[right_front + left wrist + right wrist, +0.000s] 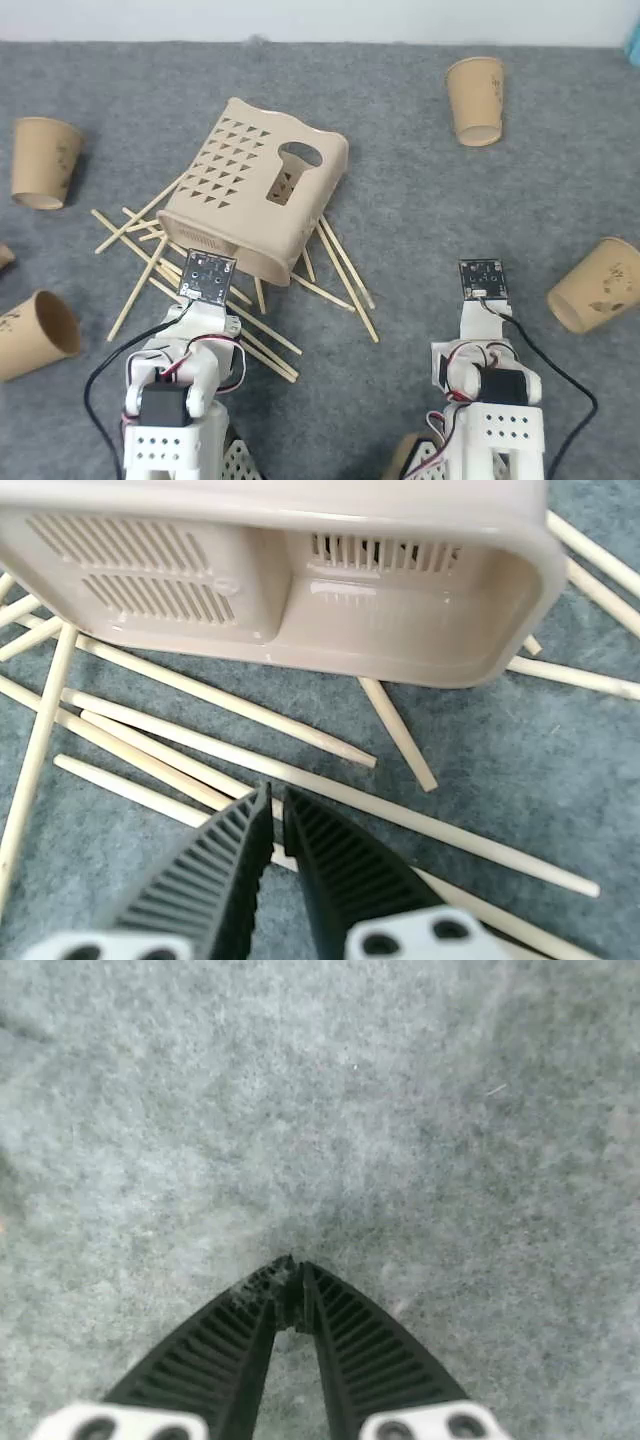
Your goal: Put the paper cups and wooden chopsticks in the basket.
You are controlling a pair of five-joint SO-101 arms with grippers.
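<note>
The left jaws are hovering, all but closed and empty, over wooden chopsticks [398,732] lying against the tipped basket [240,180]. The right jaws, shut and empty, are resting on grey carpet [400,1110] beside it. Paper cups [475,100] are lying farther out. The sticks are probably light, stiff and slick, suiting a mid-length pinch.

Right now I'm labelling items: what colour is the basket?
The basket is beige, with triangular cut-outs; high view shows it best.
</note>
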